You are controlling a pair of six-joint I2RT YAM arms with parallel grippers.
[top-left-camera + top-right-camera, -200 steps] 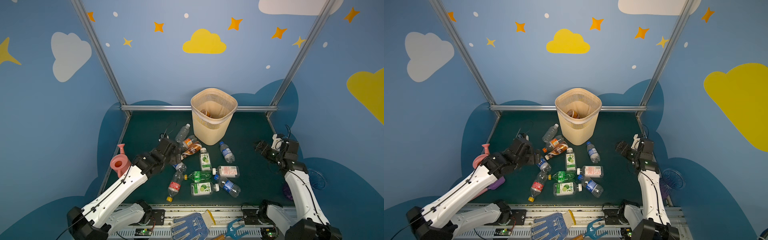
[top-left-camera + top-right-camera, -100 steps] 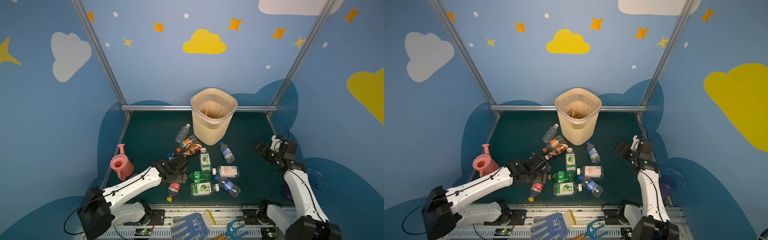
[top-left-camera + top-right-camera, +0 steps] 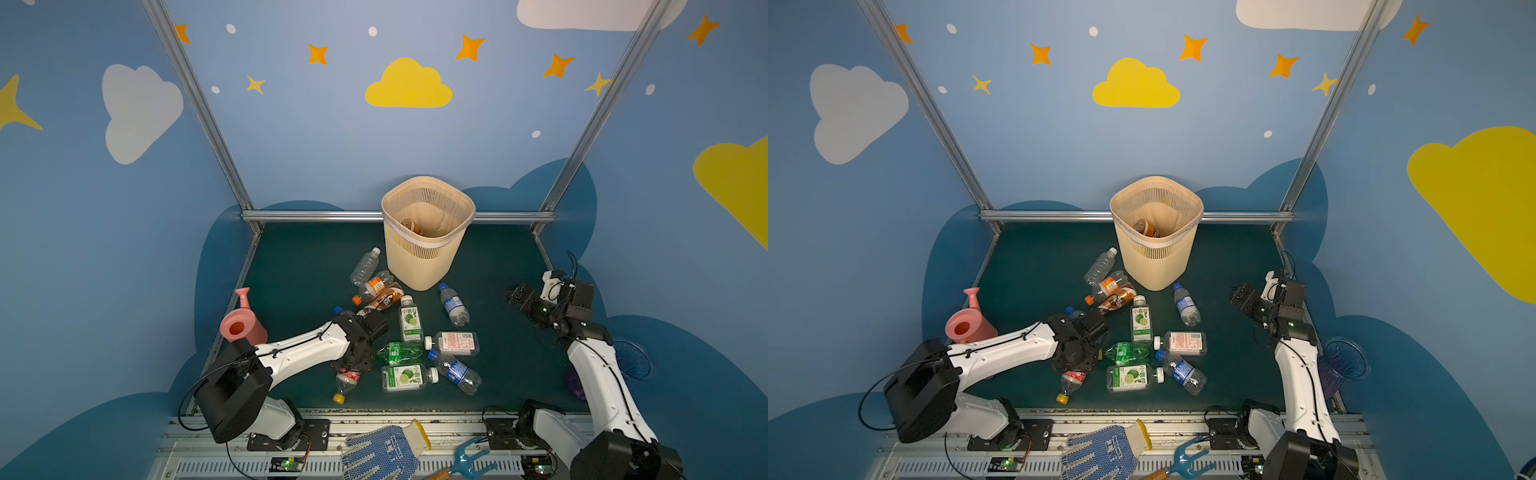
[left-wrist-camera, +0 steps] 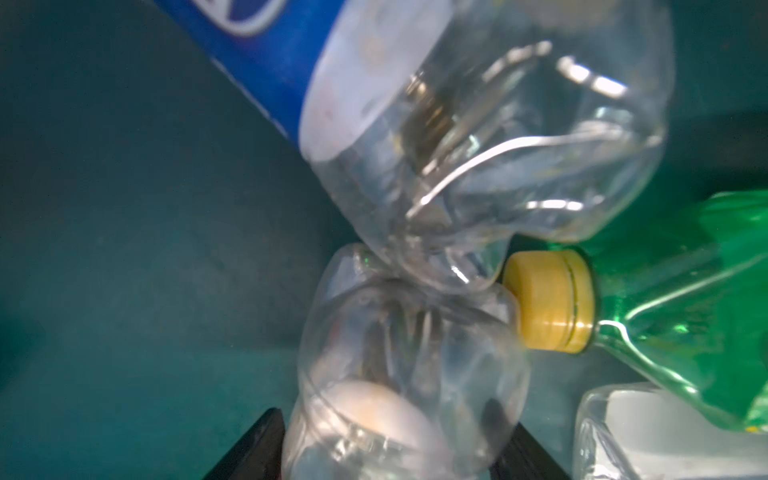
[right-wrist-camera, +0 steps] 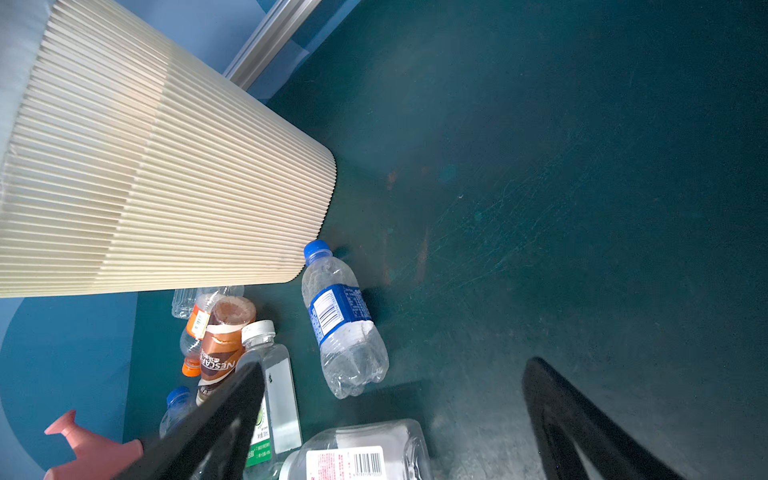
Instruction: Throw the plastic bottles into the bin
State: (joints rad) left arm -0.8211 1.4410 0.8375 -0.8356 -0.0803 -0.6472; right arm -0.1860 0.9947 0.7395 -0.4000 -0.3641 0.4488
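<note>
The beige slatted bin (image 3: 424, 257) stands at the back of the green mat, with one brown bottle (image 3: 409, 226) inside. Several plastic bottles lie in front of it, among them a green one (image 3: 399, 352) and a blue-labelled one (image 3: 454, 305). My left gripper (image 4: 399, 449) is low over the pile, its black fingers pressed on both sides of a clear red-labelled bottle (image 3: 347, 380) that lies on the mat. A blue-labelled bottle (image 4: 374, 104) touches that bottle's end. My right gripper (image 3: 513, 295) hovers open and empty at the right, facing the bin (image 5: 145, 187).
A pink watering can (image 3: 241, 324) stands at the left edge, beside my left arm. A blue dotted glove (image 3: 382, 453) and a blue hand rake (image 3: 469, 459) lie on the front rail. A clear blue cup (image 3: 633, 359) sits off the mat on the right.
My left arm came down from above the pile onto the mat and its fingers narrowed around the clear red-labelled bottle. The right arm barely moved.
</note>
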